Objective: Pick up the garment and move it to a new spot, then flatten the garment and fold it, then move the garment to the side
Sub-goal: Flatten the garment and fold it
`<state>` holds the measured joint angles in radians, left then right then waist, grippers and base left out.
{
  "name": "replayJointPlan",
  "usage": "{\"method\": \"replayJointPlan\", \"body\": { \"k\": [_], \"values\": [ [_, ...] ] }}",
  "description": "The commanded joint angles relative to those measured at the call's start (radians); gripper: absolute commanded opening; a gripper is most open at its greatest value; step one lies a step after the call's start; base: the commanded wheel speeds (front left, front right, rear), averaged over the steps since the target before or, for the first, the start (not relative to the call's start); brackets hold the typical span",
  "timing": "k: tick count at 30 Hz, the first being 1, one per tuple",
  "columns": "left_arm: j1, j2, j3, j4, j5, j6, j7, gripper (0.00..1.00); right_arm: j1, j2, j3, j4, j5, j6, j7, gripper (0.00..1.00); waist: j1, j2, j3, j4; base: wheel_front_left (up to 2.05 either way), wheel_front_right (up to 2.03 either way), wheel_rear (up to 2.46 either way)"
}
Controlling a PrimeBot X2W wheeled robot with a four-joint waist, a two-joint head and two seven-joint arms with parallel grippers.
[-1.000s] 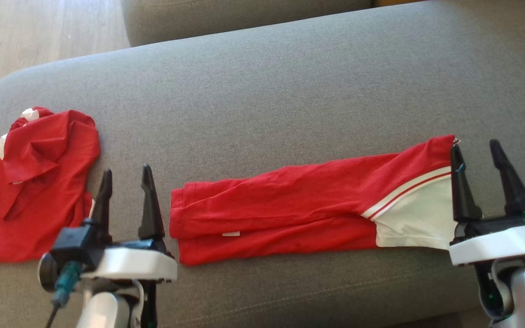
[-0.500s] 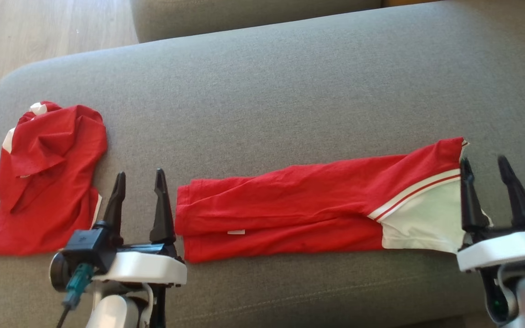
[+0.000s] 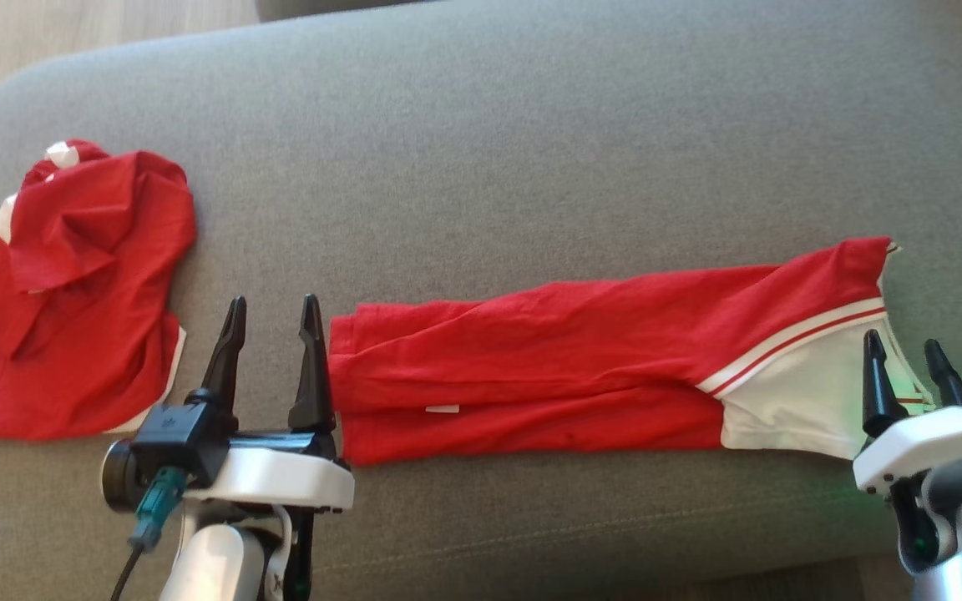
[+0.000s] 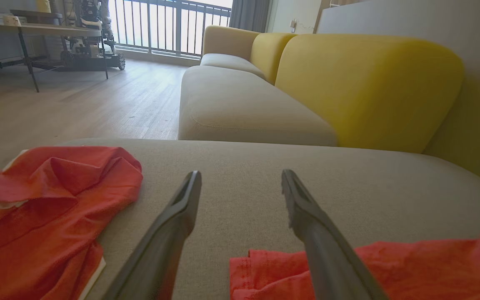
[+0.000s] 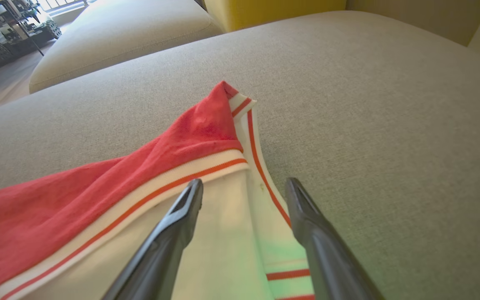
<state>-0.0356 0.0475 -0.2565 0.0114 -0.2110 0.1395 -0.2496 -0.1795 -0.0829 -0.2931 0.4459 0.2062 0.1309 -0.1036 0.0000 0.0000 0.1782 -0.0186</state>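
currently, red garment (image 3: 573, 367) lies as a long folded strip on the sofa cushion (image 3: 531, 150). left fingers (image 3: 312, 376) at its 9 o'clock end, right fingers (image 3: 873, 376) at 3 o'clock, both spread, holding nothing. risk: a shallow pinch takes only the top layer, so the fold opens.

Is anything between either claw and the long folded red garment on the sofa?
Nothing visible. The open left claw stands right at the red end of the folded garment, and the open right claw is over its white end. A crumpled red garment lies farther left, apart from both.
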Motion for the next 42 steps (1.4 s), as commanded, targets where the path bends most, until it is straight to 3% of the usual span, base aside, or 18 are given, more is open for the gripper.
{"method": "replayJointPlan", "body": {
  "k": [1,14,27,28,29,37,42],
  "values": [
    [-0.047,0.003,0.022,-0.028,0.013,-0.005,-0.012,1.0,-0.041,-0.01,0.014,-0.014,-0.01,0.0,0.003,1.0,0.0,0.0,0.016,0.005,0.0,0.0,0.0],
    [-0.076,0.003,0.005,-0.025,0.035,-0.015,-0.012,1.0,-0.15,-0.051,-0.044,0.167,-0.05,0.0,0.025,1.0,0.0,0.0,0.063,0.022,0.0,0.0,0.0],
    [-0.087,0.003,-0.018,-0.02,0.041,-0.009,-0.012,1.0,-0.201,-0.075,0.035,0.301,0.036,0.0,0.07,0.99,0.0,0.0,0.063,0.027,0.0,0.0,0.0],
    [-0.087,0.003,-0.017,-0.019,0.041,-0.009,-0.012,1.0,-0.202,-0.074,0.052,0.305,0.054,0.0,0.077,0.38,0.0,0.0,0.062,0.026,0.0,0.0,0.0],
    [-0.087,0.003,-0.016,-0.019,0.041,-0.008,-0.012,1.0,-0.201,-0.074,0.07,0.306,0.072,0.0,0.085,0.0,0.0,0.0,0.06,0.026,0.0,0.0,0.0],
    [-0.081,0.003,-0.015,-0.016,0.034,-0.001,-0.012,1.0,-0.179,-0.106,0.178,0.271,0.174,0.0,0.098,0.0,0.0,0.0,0.035,0.018,0.0,0.0,0.0],
    [-0.072,0.003,-0.023,-0.016,0.019,0.004,-0.012,1.0,-0.176,-0.18,0.143,0.271,0.175,0.0,0.084,0.0,0.0,0.0,0.004,0.02,0.0,0.0,0.0]
  ]
}}
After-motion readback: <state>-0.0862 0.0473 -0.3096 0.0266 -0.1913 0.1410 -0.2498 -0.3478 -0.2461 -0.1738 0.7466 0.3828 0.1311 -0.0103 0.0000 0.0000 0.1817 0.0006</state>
